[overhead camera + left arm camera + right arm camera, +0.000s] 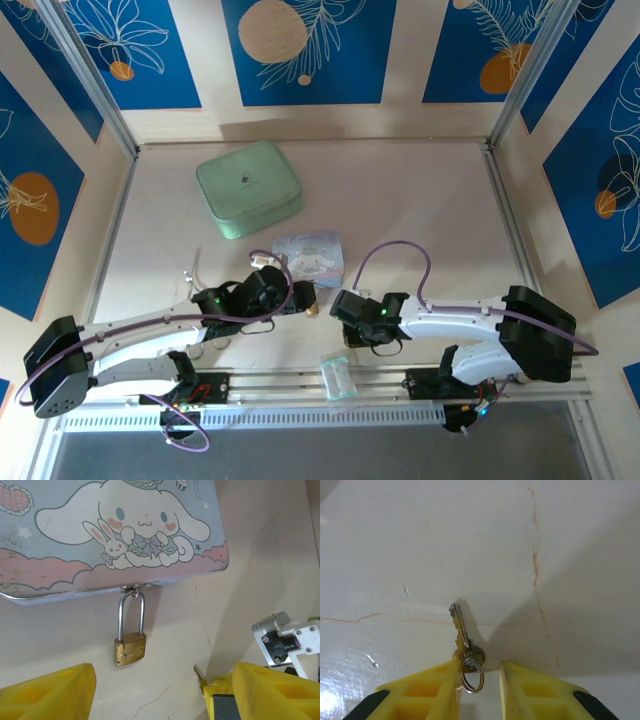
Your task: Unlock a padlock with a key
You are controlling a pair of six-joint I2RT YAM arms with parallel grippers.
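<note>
The padlock (129,650), a small brass block on a silver shackle, hangs closed from the hasp of the light blue cartoon box (100,540) and lies flat on the table. My left gripper (164,690) is open, its yellow fingers (50,692) wide apart just short of the padlock. The key (461,630), with a small ring, lies on the table between the tips of my right gripper (480,667). That gripper is open; the key's head touches one finger only. In the left wrist view the key's tip (199,674) points toward the padlock from the right.
A mint green case (248,188) sits at the back of the table behind the cartoon box (310,255). A clear plastic bag (338,378) rests on the rail between the arm bases. Metal frame posts (520,75) border the table.
</note>
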